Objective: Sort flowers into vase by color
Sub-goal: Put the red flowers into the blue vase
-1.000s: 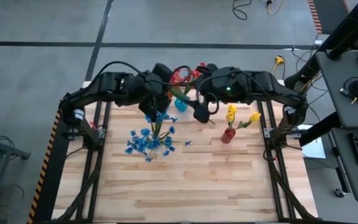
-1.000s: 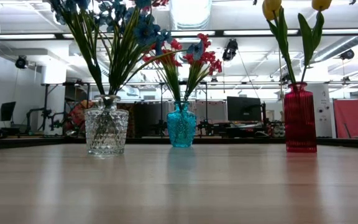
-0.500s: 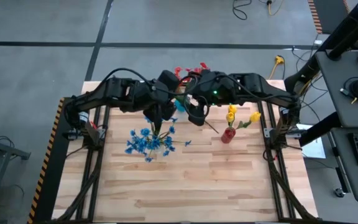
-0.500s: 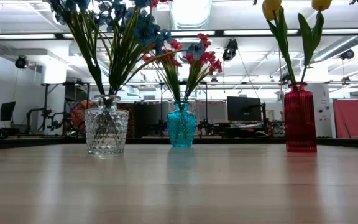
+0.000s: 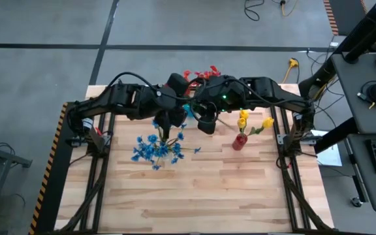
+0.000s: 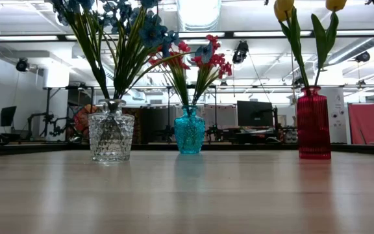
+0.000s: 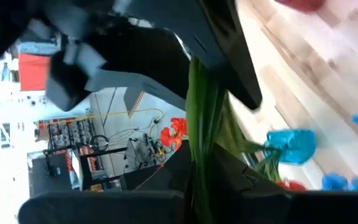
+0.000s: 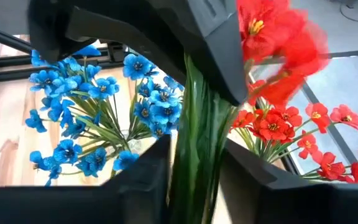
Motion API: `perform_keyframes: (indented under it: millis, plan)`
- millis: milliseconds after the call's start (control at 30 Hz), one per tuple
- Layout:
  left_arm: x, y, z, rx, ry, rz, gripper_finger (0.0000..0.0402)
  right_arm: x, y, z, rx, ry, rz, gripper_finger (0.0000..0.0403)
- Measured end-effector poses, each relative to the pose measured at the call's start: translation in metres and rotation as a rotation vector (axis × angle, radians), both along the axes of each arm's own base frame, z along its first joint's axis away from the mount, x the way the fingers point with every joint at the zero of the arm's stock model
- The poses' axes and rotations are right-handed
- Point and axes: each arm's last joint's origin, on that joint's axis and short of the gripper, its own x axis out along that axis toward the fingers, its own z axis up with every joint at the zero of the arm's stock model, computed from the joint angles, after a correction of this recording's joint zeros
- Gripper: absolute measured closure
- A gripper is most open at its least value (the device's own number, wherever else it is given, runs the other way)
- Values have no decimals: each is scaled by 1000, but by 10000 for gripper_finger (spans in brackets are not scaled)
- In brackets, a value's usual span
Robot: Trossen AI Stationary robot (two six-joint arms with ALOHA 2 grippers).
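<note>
Red flowers (image 8: pixel 272 56) with clustered, ruffled petal heads and long thin green stalks (image 8: pixel 194 149) are pinched between the two dark fingers of the right gripper (image 5: pixel 204 124), which is closed narrowly on the bundled stalks near the back middle of the wooden table (image 5: pixel 201 189). The right wrist view shows the stalks running lengthwise between the fingers, with the red heads fanning out beyond the fingertips. The left gripper (image 5: pixel 168 123) sits just beside the right one, and the left wrist view shows green stalks (image 7: pixel 201 143) passing between its own fingers, which look closed on them; the heads of those stalks cannot be made out.

In the low view, three vases stand upright in a row: a clear faceted glass vase (image 6: pixel 111 135) holding blue flowers (image 6: pixel 132 26), a small rounded turquoise vase (image 6: pixel 189 131) holding red flowers with stalks fanning upward, and a tall ribbed red vase (image 6: pixel 313 123) carrying yellow flowers (image 6: pixel 284 8) on broad-leaved stalks. From above, the blue heads (image 5: pixel 155 149) spread left of centre, while the yellow blooms (image 5: pixel 243 121) lean over the red vase to the right
</note>
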Motion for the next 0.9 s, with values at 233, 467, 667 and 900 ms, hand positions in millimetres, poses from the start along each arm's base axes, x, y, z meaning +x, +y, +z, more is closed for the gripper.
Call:
perform_keyframes:
  millis: [233,467,667,900]
  plan:
    - [1,0,1,-26,-35,19,339,0,0,0,-11,5,6,377]
    - [-5,-5,10,-39,-90,18,258,-1,-1,0,-11,7,4,384]
    - [-23,-11,27,-46,-168,-11,221,-7,-2,4,-16,-1,-2,384]
    - [-44,-19,42,-106,-260,-20,215,-12,-2,9,-32,-16,-22,385]
